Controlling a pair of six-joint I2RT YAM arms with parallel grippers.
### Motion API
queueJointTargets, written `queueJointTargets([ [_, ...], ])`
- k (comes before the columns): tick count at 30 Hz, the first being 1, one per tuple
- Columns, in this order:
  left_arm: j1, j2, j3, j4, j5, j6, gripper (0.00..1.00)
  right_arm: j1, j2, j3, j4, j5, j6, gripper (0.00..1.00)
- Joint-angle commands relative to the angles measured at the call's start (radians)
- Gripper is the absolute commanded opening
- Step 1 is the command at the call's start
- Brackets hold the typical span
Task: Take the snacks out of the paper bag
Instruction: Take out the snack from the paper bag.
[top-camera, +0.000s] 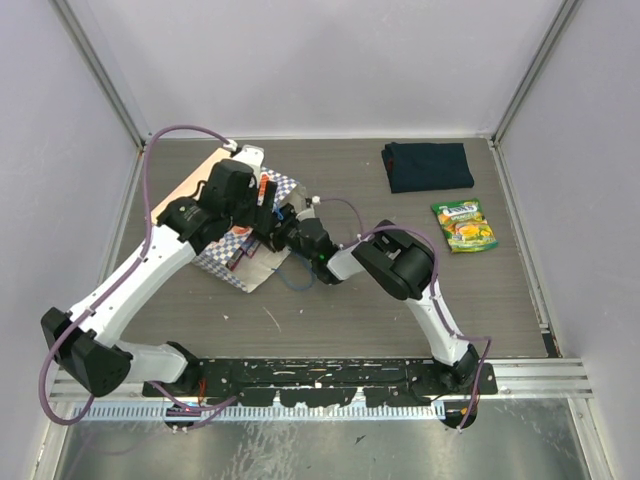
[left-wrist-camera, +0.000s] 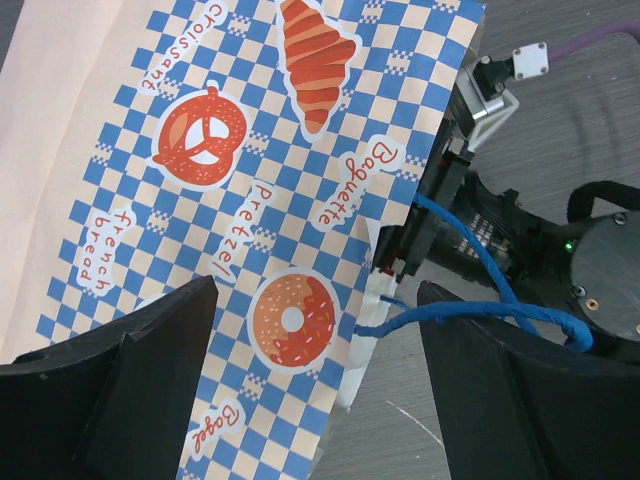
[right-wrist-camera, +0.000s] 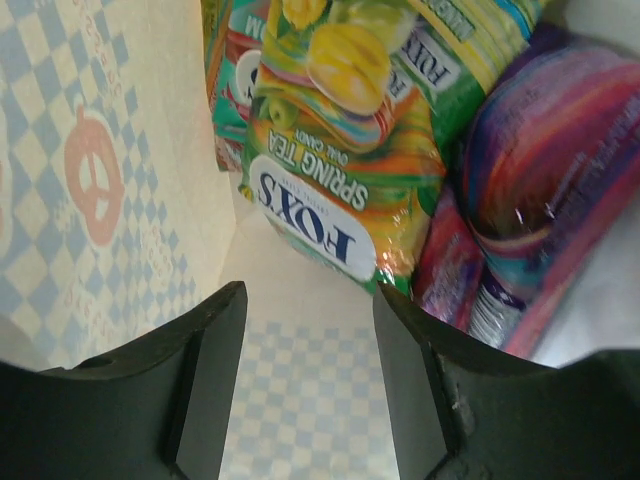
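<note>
Your paper bag (top-camera: 228, 262) lies on its side left of centre in the top view. It is thin and floppy, and will likely slide or crumple if tugged. Your left gripper (left-wrist-camera: 318, 310) hangs over its checkered side, jaws wide, holding nothing. Your right gripper (right-wrist-camera: 308, 300) is inside the mouth, jaws apart and empty. Just past its fingertips sits a green packet (right-wrist-camera: 330, 170), with a purple packet (right-wrist-camera: 560, 150) at upper right. These look glossy, light and probably slippery, so pinch the green one's flat bottom seam. One loose packet (top-camera: 464, 225) lies out at right.
</note>
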Motion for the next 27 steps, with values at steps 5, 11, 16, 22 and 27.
queueJointTargets([
  [5,-0.002,-0.083,0.026,-0.014,-0.033,0.000,0.84,0.016,0.082,0.173,-0.169,0.060,0.004,0.57],
  [11,-0.002,-0.096,0.019,-0.012,-0.037,0.006,0.85,0.020,0.101,0.179,-0.254,0.085,-0.015,0.56],
  [16,-0.002,-0.096,0.017,-0.009,-0.034,0.007,0.85,0.021,0.098,0.204,-0.296,0.095,-0.047,0.56],
  [22,-0.002,-0.100,0.014,-0.008,-0.033,0.009,0.85,0.023,0.159,0.286,-0.199,0.051,-0.044,0.26],
  [27,-0.002,-0.104,0.016,0.031,-0.032,0.002,0.86,0.032,0.049,0.192,-0.201,0.050,-0.144,0.02],
])
